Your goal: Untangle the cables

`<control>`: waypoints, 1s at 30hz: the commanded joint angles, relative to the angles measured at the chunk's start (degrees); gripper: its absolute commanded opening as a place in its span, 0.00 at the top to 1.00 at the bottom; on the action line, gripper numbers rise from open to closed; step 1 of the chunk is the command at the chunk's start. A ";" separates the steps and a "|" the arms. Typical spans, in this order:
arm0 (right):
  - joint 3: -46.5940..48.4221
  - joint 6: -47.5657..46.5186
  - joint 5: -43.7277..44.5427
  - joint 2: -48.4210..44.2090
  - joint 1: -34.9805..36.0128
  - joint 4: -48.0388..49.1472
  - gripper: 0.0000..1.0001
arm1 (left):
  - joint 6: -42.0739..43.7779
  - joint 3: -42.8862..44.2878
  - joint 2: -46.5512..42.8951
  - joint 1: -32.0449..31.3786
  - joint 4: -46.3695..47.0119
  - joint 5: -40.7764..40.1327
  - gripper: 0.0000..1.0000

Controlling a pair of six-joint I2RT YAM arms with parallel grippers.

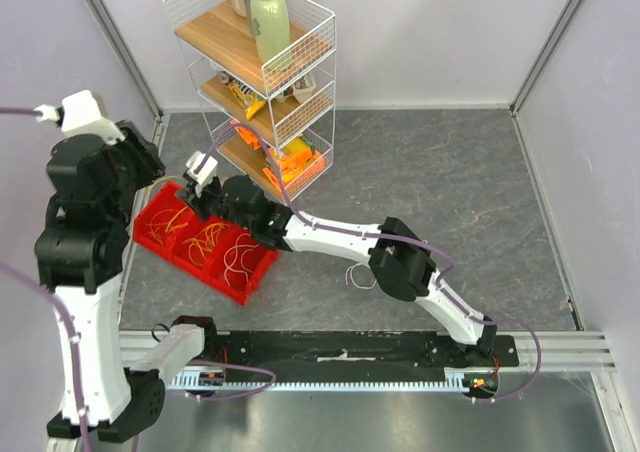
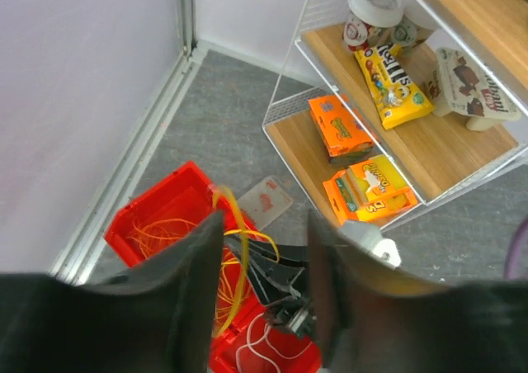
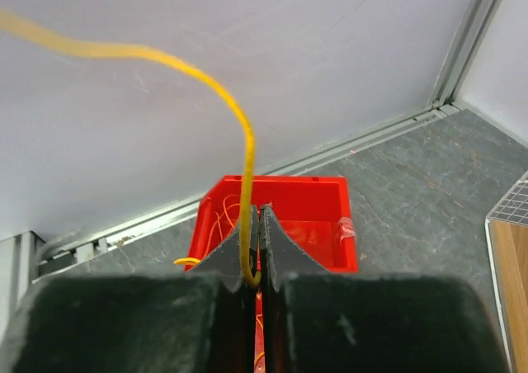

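Note:
A red three-part bin [image 1: 255, 277] holds orange cables [image 1: 165, 227], yellow-orange cables [image 1: 207, 240] and a white cable [image 1: 240, 257]. My right gripper [image 1: 205, 194] is above the bin. In the right wrist view it [image 3: 258, 212] is shut on a yellow cable [image 3: 239, 117] that rises up and away to the left. The left wrist view shows that cable [image 2: 237, 249] hanging from the right gripper [image 2: 239, 245] into the bin [image 2: 165, 195]. My left gripper [image 2: 260, 249] is open and empty, high above the bin. Another white cable [image 1: 360, 276] lies on the table.
A white wire shelf [image 1: 262, 82] with snack packs and a bottle stands behind the bin; its lower trays show in the left wrist view [image 2: 388, 142]. A clear card [image 2: 266, 200] lies between bin and shelf. Walls close in on the left and at the back.

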 commanded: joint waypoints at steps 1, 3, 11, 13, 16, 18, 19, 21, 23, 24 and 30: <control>-1.91 5.13 -1.15 -7.73 -0.78 1.25 1.00 | 3.57 -3.07 5.91 0.19 2.22 -1.67 0.29; -3.94 9.78 -3.41 -9.86 -1.57 0.64 1.00 | 3.75 -2.11 9.34 1.24 0.99 -0.72 0.05; -12.55 19.37 -8.00 -17.07 -3.68 1.25 1.00 | -3.35 -14.37 -1.41 4.75 3.71 8.53 0.04; -13.70 22.53 -8.79 -17.69 -4.56 1.25 1.00 | -5.55 -21.40 -7.23 5.38 4.76 7.29 0.05; -13.79 25.79 -10.37 -17.78 -5.79 0.64 1.00 | -10.56 -31.34 -15.49 5.55 7.48 7.46 0.06; -13.70 27.55 -11.16 -17.78 -6.14 0.29 1.00 | -15.13 -36.36 -18.75 5.55 8.89 7.29 0.06; -13.79 27.91 -11.51 -17.95 -6.32 0.20 1.00 | -16.54 -37.69 -19.20 5.55 8.81 7.20 0.08; -14.66 28.43 -11.34 -19.00 -6.49 -0.68 1.00 | -20.40 -39.10 -19.38 5.55 7.76 4.49 0.14; -16.50 28.61 -11.17 -21.63 -6.67 -2.17 1.00 | -21.21 -39.28 -20.60 5.55 8.62 3.42 0.17; -17.82 28.61 -10.73 -23.21 -6.67 -2.79 1.00 | -20.60 -39.28 -21.92 5.55 9.85 4.55 0.15; -18.80 24.05 -10.81 -27.61 -6.76 -13.58 1.00 | -17.52 -36.21 -21.76 5.55 13.82 24.04 0.08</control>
